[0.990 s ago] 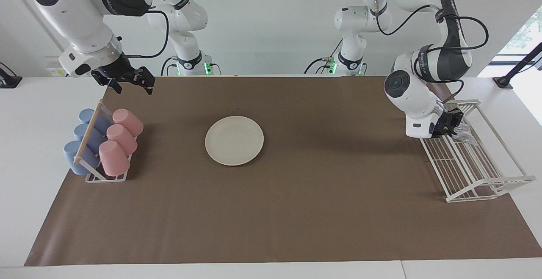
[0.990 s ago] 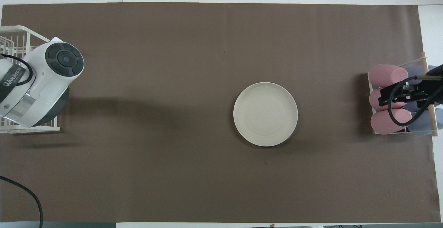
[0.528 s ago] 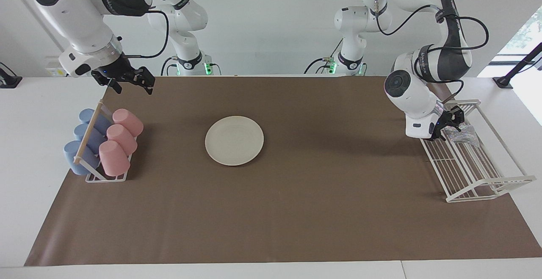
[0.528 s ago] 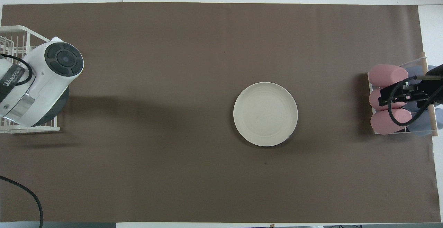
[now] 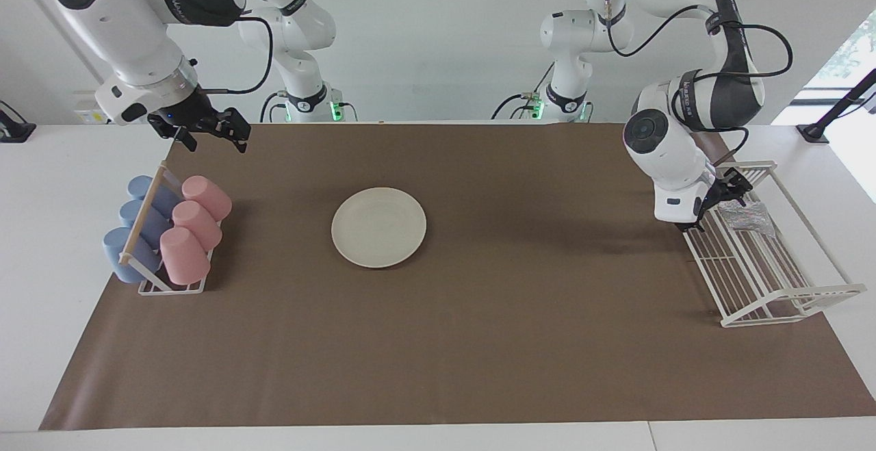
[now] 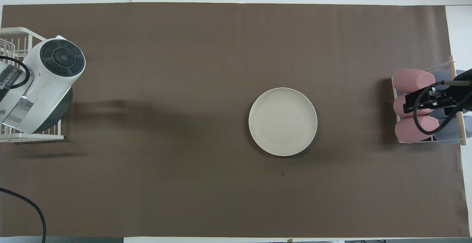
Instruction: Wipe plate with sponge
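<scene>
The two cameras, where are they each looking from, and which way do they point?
Facing view: high up across the table, pointing at the robots; both arms show but for their elbows, with the left gripper over the wire rack by the sponge, and the right gripper waiting over the mat near the cup rack.
Overhead view: high above the robots' end, looking steeply down and forward; only the left arm's wrist and the right gripper show.
Both share: the plate, the brown mat and both racks, turned half around.
</scene>
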Robot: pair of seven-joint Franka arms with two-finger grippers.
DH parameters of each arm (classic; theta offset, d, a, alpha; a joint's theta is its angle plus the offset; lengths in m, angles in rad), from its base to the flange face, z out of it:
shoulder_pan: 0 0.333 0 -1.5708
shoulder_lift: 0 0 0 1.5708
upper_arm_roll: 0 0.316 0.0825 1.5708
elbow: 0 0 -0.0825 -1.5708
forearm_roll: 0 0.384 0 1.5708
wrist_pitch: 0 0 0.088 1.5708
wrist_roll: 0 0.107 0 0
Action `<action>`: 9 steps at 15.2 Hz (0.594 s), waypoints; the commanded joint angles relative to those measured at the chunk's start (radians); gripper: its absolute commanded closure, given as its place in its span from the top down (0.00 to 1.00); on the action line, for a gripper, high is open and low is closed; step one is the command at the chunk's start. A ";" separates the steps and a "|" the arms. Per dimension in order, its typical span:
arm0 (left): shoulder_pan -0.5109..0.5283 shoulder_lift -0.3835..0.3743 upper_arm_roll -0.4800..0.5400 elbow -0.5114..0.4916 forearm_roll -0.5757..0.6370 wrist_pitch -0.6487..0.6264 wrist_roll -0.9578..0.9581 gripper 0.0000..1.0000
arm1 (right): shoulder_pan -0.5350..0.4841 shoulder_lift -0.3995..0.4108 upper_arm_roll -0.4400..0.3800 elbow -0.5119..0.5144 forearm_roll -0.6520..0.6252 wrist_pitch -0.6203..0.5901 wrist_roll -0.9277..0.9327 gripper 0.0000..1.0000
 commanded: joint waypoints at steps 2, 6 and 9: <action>-0.031 0.003 0.010 0.093 -0.139 -0.044 0.003 1.00 | -0.009 -0.024 0.010 -0.026 -0.022 0.009 0.015 1.00; -0.032 -0.033 0.010 0.173 -0.384 -0.081 0.008 1.00 | -0.009 -0.024 0.010 -0.026 -0.022 0.009 0.015 1.00; -0.002 -0.105 0.019 0.189 -0.605 -0.102 0.104 1.00 | -0.009 -0.024 0.010 -0.024 -0.022 0.009 0.014 1.00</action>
